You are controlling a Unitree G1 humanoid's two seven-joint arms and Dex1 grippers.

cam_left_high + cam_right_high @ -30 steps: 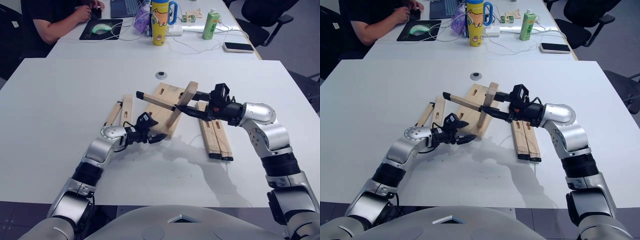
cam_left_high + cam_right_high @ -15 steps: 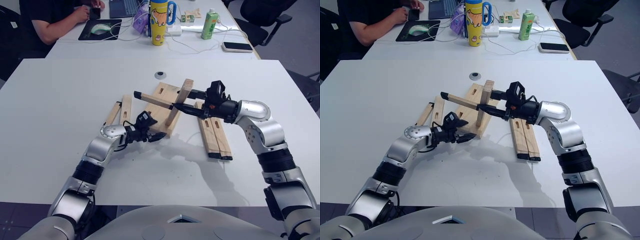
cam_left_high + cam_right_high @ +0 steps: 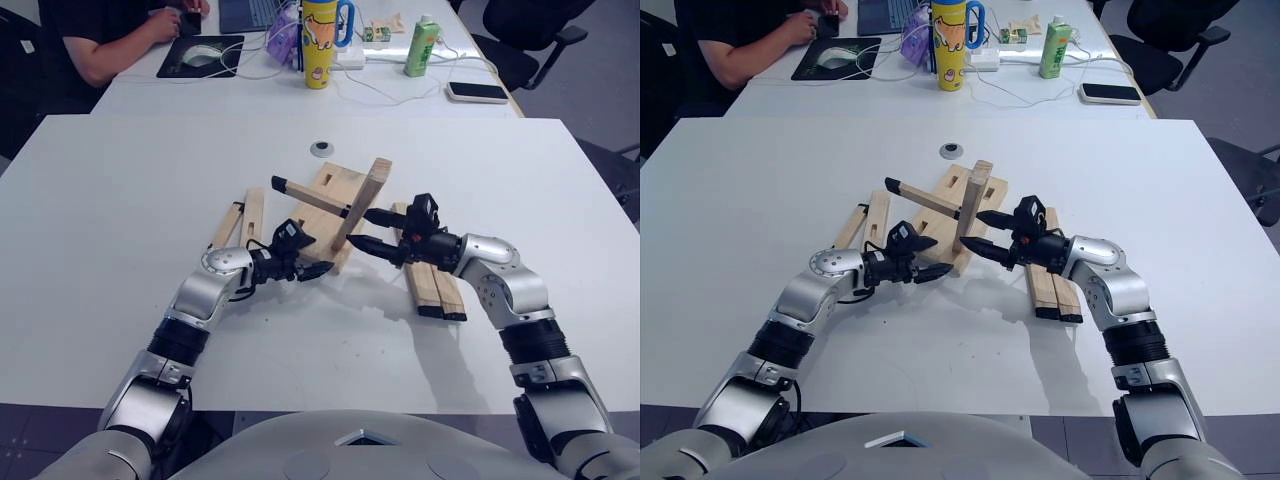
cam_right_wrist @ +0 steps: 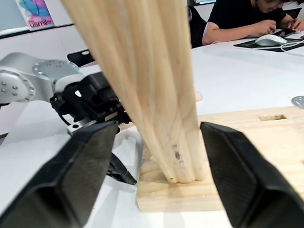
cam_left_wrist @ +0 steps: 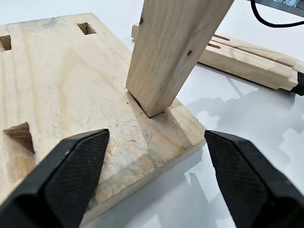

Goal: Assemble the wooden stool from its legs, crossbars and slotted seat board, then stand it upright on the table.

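Note:
The slotted seat board (image 3: pixel 318 228) lies flat mid-table. A wooden leg (image 3: pixel 362 200) stands tilted in a slot at its near right corner, and a crossbar (image 3: pixel 310 197) with a dark tip juts from the leg out over the board. My right gripper (image 3: pixel 367 229) is open, one finger on each side of the leg's lower part (image 4: pixel 156 95) without clamping it. My left gripper (image 3: pixel 308 268) is open at the board's near edge (image 5: pixel 142 161), facing the leg's foot (image 5: pixel 161 80). Two more legs (image 3: pixel 432 275) lie side by side to the right. Two thinner wooden pieces (image 3: pixel 243 220) lie to the left.
A small round grey disc (image 3: pixel 322 149) sits on the table beyond the board. The table behind carries a yellow mug (image 3: pixel 320 45), a green carton (image 3: pixel 421 47), a phone (image 3: pixel 476 92) and cables. White tabletop stretches to either side and toward me.
My right gripper has let go up high and moved down; it now stands open around the leg's lower part. The leg and crossbar stay in the slot. My left gripper barely moved.

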